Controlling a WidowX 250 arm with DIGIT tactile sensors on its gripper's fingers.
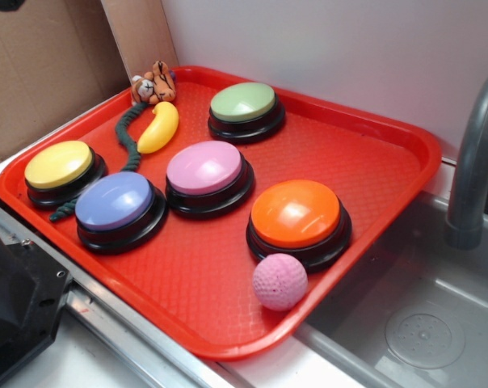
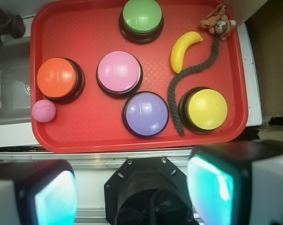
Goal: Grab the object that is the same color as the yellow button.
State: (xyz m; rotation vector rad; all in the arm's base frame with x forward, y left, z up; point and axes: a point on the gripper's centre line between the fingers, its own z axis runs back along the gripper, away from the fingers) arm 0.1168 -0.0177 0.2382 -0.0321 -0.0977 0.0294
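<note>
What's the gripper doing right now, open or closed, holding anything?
Gripper: open and empty, fingers spread wide, held back off the red tray, nowhere near the yellow banana toy.

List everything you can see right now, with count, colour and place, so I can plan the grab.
tray: 1, red, on the counter beside the sink
buttons: 5 domed, on the tray: yellow button, purple, pink, orange, green
banana toy: 1, yellow, between green and yellow buttons
tiger plush: 1, orange, tray corner
rope: 1, dark green, running from the plush past the yellow button
ball: 1, pink, by the orange button
sink: 1, grey, with faucet
gripper: open, above the tray's near edge
</note>
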